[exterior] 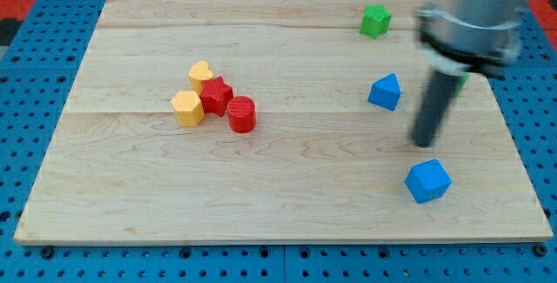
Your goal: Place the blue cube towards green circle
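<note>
The blue cube [427, 181] lies near the view's bottom right of the wooden board [130, 187]. My tip [424, 144] stands just above it in the view, a small gap apart. A sliver of green [460, 79] shows beside the rod's upper part; most of that block is hidden by the arm and its shape cannot be made out. A green block [375, 21] with an uneven outline sits near the view's top right.
A blue triangular block [385, 91] lies left of the rod. A cluster sits left of centre: a yellow heart [201, 74], a yellow hexagon [187, 108], a red star [217, 94] and a red cylinder [241, 114]. The arm's body [474, 9] covers the top right corner.
</note>
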You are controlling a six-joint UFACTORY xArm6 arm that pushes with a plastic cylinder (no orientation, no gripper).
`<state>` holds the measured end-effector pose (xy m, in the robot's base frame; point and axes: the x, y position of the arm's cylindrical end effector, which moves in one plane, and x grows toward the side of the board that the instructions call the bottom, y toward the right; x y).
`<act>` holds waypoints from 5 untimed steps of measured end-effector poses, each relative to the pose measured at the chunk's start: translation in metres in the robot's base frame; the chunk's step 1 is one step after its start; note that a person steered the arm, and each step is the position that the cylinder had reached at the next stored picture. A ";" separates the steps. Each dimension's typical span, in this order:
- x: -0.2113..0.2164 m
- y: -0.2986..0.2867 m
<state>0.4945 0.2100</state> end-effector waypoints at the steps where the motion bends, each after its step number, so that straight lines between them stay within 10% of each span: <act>1: 0.049 0.021; 5: 0.108 -0.082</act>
<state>0.6024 0.1280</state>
